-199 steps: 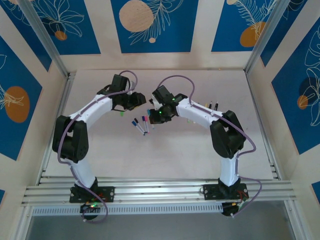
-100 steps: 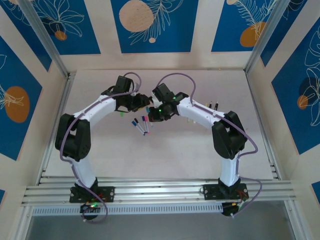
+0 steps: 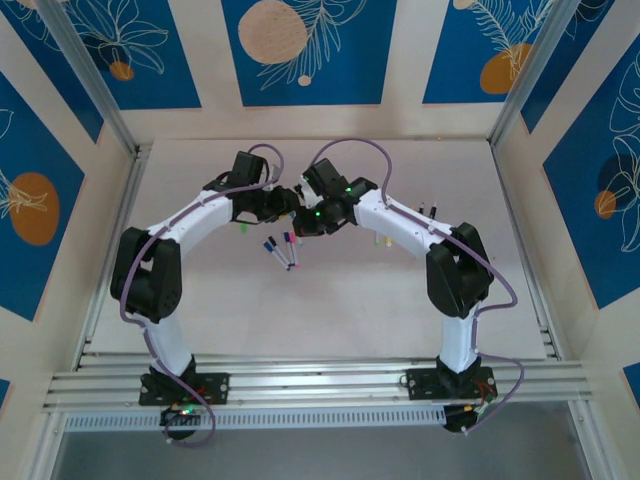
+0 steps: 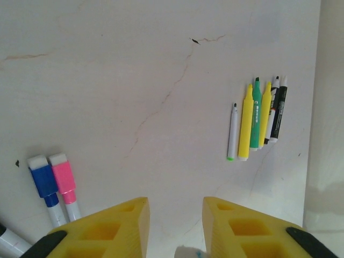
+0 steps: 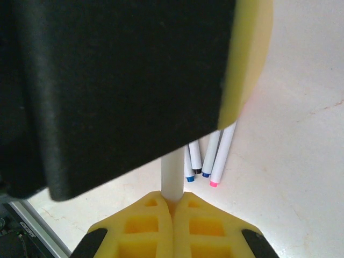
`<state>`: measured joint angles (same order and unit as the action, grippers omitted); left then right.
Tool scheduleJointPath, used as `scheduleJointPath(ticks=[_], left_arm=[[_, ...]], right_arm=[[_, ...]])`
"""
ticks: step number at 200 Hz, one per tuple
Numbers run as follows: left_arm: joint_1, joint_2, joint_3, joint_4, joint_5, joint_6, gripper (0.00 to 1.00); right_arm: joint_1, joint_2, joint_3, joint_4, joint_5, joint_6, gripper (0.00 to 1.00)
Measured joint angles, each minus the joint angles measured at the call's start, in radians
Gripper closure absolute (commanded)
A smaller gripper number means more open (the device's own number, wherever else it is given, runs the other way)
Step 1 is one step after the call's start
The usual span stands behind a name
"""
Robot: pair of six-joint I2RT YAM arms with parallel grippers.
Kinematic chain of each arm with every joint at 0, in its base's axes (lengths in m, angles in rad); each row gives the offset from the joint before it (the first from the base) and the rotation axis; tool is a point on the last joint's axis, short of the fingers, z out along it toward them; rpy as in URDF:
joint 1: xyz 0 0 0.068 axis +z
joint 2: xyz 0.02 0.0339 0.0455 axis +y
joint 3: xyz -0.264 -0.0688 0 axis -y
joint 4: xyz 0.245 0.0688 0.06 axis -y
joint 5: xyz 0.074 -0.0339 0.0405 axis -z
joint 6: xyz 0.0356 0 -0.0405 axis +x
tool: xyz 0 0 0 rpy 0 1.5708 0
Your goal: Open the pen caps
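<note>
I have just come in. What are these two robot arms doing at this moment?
The right gripper is shut on a thin white pen barrel, held above the pale table. The left gripper faces it, jaws apart around the pen's far end, so it seems not yet opened. A blue-capped pen and a pink-capped pen wait capped; a row of uncapped pens lies aside.

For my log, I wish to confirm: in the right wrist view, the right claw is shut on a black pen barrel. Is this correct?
Not quite: the barrel is white, not black. The right wrist view shows the right claw shut on a white pen barrel.
</note>
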<state>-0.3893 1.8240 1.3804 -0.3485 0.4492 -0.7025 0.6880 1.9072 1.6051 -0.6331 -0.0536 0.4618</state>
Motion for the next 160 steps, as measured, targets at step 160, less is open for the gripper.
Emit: scheduleJointPath(ticks=[160], left_arm=[[-0.001,0.012,0.0,0.019,0.018,-0.009,1.0]], right_arm=[[0.005,0.042,0.054,-0.037,0.0,-0.003,0.68]])
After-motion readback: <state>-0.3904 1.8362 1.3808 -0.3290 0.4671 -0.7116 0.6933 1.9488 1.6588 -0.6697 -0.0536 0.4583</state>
